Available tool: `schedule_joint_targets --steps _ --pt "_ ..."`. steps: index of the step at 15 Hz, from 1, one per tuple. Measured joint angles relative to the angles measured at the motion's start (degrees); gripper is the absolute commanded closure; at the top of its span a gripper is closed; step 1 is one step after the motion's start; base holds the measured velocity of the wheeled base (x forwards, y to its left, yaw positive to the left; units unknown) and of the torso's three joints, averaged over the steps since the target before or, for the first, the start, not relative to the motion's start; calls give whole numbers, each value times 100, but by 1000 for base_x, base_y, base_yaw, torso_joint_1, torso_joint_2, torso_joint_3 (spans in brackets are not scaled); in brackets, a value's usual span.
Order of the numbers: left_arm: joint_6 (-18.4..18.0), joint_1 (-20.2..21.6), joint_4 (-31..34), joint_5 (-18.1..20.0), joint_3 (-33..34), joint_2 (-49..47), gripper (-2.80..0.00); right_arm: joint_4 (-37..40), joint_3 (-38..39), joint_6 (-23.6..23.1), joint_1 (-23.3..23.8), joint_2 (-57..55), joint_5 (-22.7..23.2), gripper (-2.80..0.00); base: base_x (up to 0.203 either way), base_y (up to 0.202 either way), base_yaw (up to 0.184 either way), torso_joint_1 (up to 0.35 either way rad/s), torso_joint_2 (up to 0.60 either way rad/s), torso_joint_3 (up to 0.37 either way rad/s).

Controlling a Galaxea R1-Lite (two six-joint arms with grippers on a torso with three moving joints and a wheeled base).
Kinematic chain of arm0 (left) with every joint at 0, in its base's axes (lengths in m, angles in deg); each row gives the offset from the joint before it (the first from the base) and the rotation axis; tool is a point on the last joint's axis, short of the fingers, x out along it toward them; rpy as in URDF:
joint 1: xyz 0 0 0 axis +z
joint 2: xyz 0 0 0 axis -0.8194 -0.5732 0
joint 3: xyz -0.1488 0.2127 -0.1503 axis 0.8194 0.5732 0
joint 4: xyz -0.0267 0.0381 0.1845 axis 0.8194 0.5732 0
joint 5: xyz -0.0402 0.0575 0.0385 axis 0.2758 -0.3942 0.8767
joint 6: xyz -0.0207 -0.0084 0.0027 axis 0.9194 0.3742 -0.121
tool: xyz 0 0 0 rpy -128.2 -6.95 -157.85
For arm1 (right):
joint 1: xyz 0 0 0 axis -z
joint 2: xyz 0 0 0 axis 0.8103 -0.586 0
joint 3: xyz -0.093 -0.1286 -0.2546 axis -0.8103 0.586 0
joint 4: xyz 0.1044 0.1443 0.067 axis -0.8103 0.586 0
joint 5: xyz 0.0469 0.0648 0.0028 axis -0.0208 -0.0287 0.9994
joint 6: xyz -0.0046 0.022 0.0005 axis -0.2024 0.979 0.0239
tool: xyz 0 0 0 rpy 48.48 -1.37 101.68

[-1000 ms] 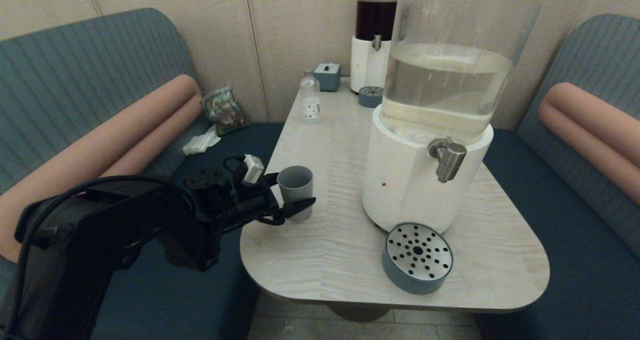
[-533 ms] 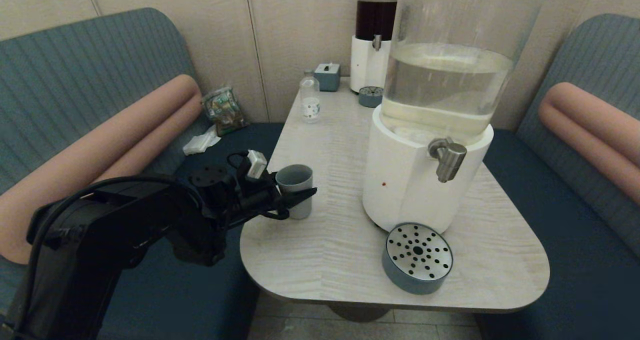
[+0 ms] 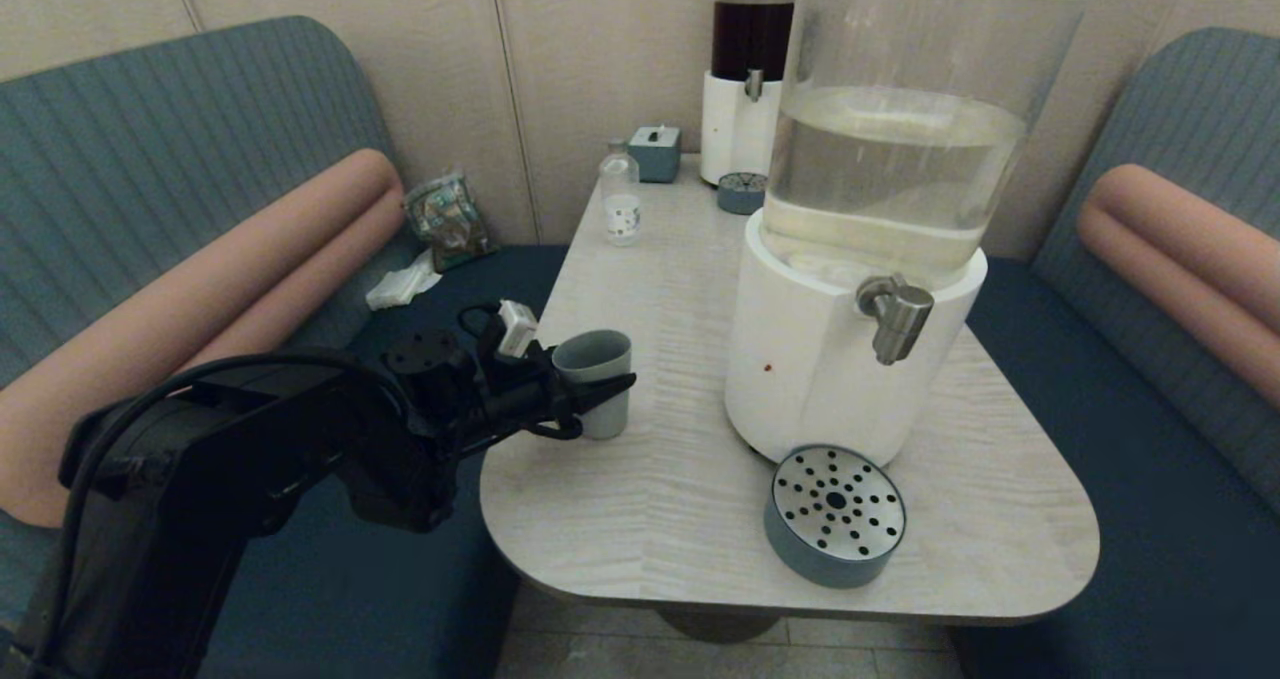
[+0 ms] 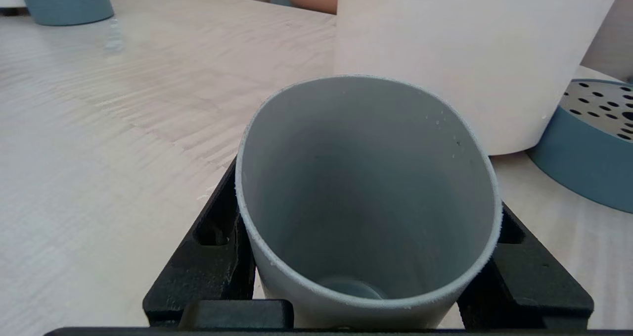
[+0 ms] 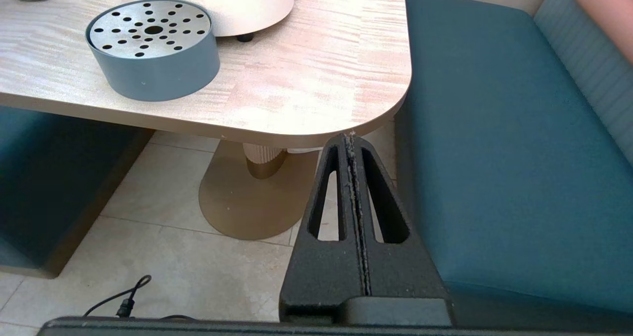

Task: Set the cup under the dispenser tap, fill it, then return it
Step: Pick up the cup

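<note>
The left gripper (image 3: 590, 399) is at the table's (image 3: 640, 519) left edge, closed around the cup (image 3: 596, 379), with one black finger on each side of the cup's wall; the left wrist view confirms both fingers (image 4: 217, 247) pressed against the cup (image 4: 366, 187) from opposite sides. The cup is upright or nearly so, open end up, and no liquid shows inside it. Whether its base touches the table surface cannot be determined. The cup is well apart from the dispenser tap (image 3: 895, 317), which projects from the front of the white base of the large dispenser (image 3: 850, 359), on the side away from the cup. The tank above holds clear liquid. A round blue drip tray (image 3: 835, 515) with a perforated metal top sits on the table below and in front of the tap, just beside the dispenser base. The right gripper (image 5: 352, 143) is parked low off the table's near right corner, above the floor and beside the blue seat (image 5: 494, 153), its fingers pressed together with nothing between them. A small clear bottle (image 3: 620, 199) and a second dispenser (image 3: 745, 89) with dark liquid stand at the far end of the table.
</note>
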Motion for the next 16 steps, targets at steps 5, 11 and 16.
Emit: schedule_joint_targets --steps 5,11,16 --pt "96 -11 -20 -28 253 105 0 0 0 0 0 0 0 0 0 0 0 0 0 0" --pt "147 -321 -2 -103 1100 1101 0 2 0 0 0 0 0 0 0 0 0 0 0 0" --pt "226 -1048 -4 -308 1793 1914 0 0 0 -2 0 0 0 0 0 0 0 0 0 0"
